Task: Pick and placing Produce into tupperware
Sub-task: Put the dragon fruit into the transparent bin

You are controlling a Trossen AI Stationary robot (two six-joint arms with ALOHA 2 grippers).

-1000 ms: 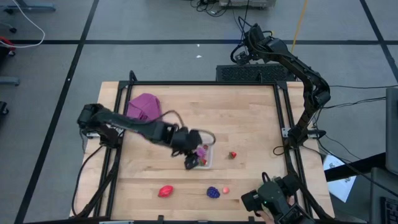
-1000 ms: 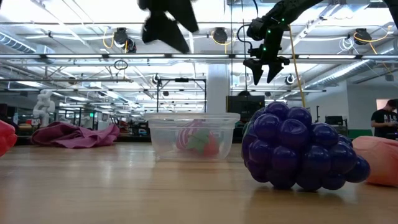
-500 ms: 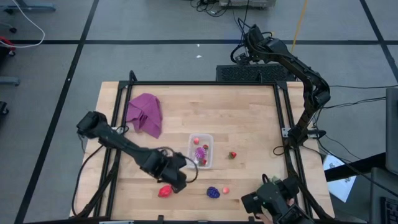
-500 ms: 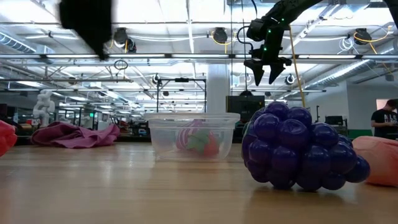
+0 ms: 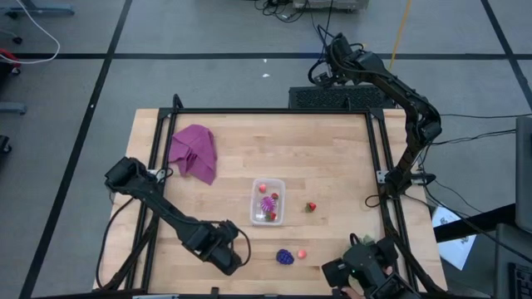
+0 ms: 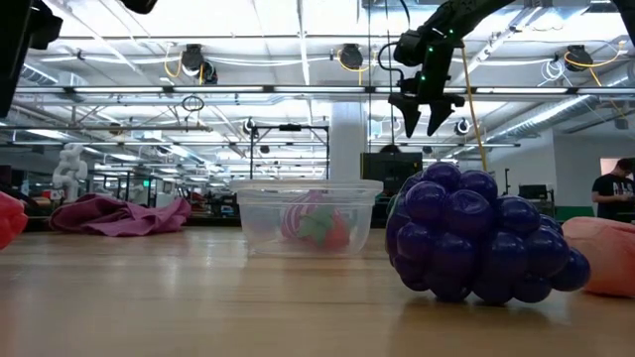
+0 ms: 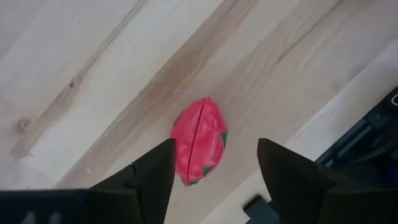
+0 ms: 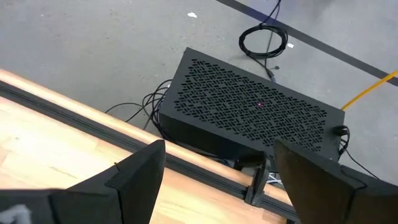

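My left gripper (image 5: 228,258) (image 7: 214,152) hovers open near the table's near edge, straight above the larger red piece (image 7: 200,149), which lies on the wood between the two fingers without touching them. In the high view the gripper hides this piece. The clear tupperware (image 5: 268,202) (image 6: 306,216) stands mid-table and holds the spiky magenta fruit and red berries. A red berry (image 5: 312,206) lies right of it. The dark purple fruit (image 5: 285,257) (image 6: 476,243) and a small pink piece (image 5: 301,253) lie near the near edge. My right gripper (image 5: 328,73) (image 8: 217,149) waits open, high beyond the far edge.
A magenta cloth (image 5: 194,152) lies bunched at the far left of the table. A black perforated box (image 8: 252,109) sits on the floor past the far rail. Bare wood stretches between the cloth, the tub and the near edge.
My left gripper has swung from over the tupperware toward the near edge and a little left, ending above the larger red piece. The fruits and the tub have stayed where they were.
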